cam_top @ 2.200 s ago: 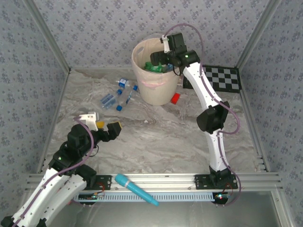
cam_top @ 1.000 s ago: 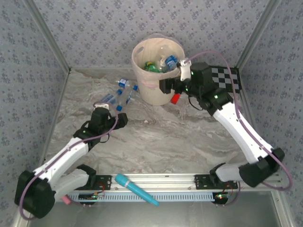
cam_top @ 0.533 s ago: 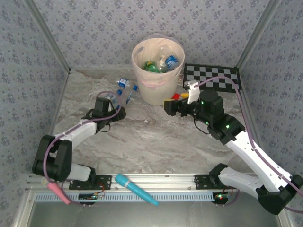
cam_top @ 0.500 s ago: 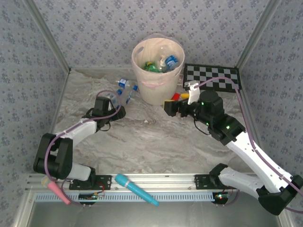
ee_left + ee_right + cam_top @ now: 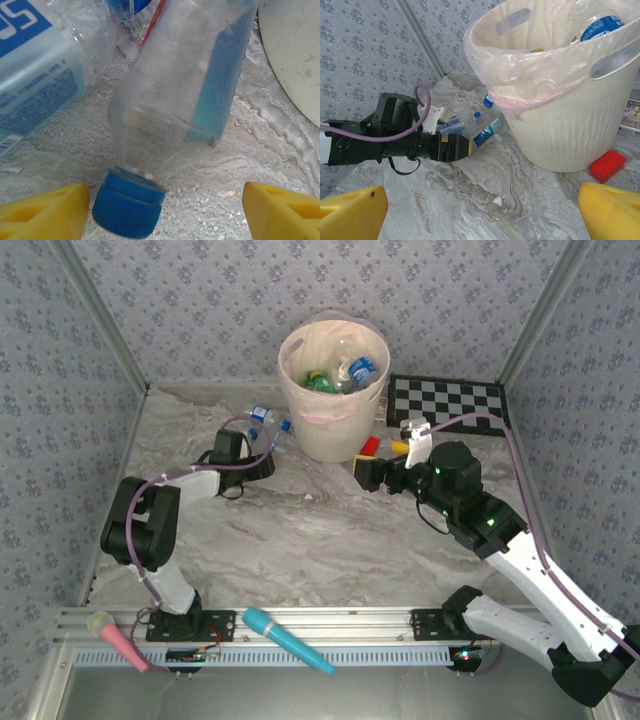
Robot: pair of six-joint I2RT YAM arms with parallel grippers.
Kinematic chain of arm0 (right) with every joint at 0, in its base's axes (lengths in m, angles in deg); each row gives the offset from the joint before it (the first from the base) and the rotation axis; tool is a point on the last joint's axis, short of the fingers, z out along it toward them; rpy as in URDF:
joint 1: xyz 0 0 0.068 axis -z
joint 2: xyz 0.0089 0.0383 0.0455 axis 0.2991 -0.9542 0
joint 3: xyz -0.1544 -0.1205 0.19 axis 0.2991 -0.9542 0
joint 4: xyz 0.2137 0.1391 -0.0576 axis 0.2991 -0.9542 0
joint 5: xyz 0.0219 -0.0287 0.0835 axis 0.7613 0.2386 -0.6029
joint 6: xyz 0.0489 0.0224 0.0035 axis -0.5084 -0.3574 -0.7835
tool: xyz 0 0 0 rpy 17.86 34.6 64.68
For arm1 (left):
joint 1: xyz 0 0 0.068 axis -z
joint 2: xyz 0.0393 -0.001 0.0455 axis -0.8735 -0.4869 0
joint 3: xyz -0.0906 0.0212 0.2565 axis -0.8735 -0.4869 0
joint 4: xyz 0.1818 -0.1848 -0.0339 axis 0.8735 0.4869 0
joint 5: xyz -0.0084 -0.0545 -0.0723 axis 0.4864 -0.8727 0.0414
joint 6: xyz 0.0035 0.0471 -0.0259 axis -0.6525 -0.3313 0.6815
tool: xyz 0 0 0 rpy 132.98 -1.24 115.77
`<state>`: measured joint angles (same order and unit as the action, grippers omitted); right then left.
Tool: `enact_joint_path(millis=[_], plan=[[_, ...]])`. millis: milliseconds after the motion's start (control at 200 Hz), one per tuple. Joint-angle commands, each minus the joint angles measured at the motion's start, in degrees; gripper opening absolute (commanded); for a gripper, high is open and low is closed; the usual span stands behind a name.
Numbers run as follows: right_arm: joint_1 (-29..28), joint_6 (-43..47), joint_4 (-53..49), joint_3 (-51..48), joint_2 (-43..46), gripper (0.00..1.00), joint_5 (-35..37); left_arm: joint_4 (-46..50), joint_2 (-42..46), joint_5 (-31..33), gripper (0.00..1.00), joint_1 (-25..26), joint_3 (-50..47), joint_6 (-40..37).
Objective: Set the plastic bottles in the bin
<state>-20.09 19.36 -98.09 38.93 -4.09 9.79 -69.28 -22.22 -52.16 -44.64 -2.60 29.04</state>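
Note:
Three clear plastic bottles with blue labels and caps lie left of the bin (image 5: 300, 430). One bottle (image 5: 185, 90) points its blue cap (image 5: 127, 210) between the jaws of my left gripper (image 5: 165, 212). The jaws are open: the left fingertip (image 5: 45, 210) is next to the cap and the right one stands well clear. Another bottle (image 5: 35, 75) lies to its left. From above, my left gripper (image 5: 263, 462) sits at the bottles (image 5: 272, 438). My right gripper (image 5: 380, 464) hovers open right of the bin, empty. Several bottles (image 5: 340, 375) lie inside the bin (image 5: 555, 100).
A small red block (image 5: 369, 446) lies at the bin's right foot. A checkerboard (image 5: 448, 400) lies at the back right. A blue wand (image 5: 288, 640) and a pink wand (image 5: 115, 638) rest on the near rail. The marbled tabletop (image 5: 320, 530) is bare between the arms.
My left arm has reached farther toward the bottles and its jaws have narrowed around the cap. My right gripper has moved a long way from over the bin, to the right and nearer.

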Motion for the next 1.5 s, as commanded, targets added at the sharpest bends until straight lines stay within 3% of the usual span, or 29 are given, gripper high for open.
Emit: enact_joint_path(millis=[0,200,315,755,1074,1364,1494], plan=[[0.1,0.1,0.0,-0.5,0.8,1.00,1.1,-0.3,-2.2,-1.8,0.78,-0.2,3.0,-2.0],[0.2,0.1,0.1,-0.1,0.8,1.00,0.9,0.2,-5.1,-5.2,0.71,0.3,6.2,-1.4],[0.3,0.3,0.4,-0.7,0.8,0.99,1.1,0.9,-4.5,-5.2,0.70,1.2,5.9,-2.1],[1.1,-1.1,1.4,-1.4,0.9,1.00,0.0,0.4,-4.8,-5.8,0.52,1.6,4.1,-2.6],[1.3,-1.3,1.6,-2.2,2.1,0.99,0.2,1.6,-6.5,-6.2,0.56,1.9,4.7,-2.7],[1.6,-1.6,1.4,-2.7,2.8,0.99,0.3,2.0,-7.2,-5.7,0.52,2.7,4.9,-2.6],[1.7,-1.6,1.5,-2.8,3.1,0.99,0.1,1.6,-6.1,-5.2,0.40,2.7,4.1,-2.5]])
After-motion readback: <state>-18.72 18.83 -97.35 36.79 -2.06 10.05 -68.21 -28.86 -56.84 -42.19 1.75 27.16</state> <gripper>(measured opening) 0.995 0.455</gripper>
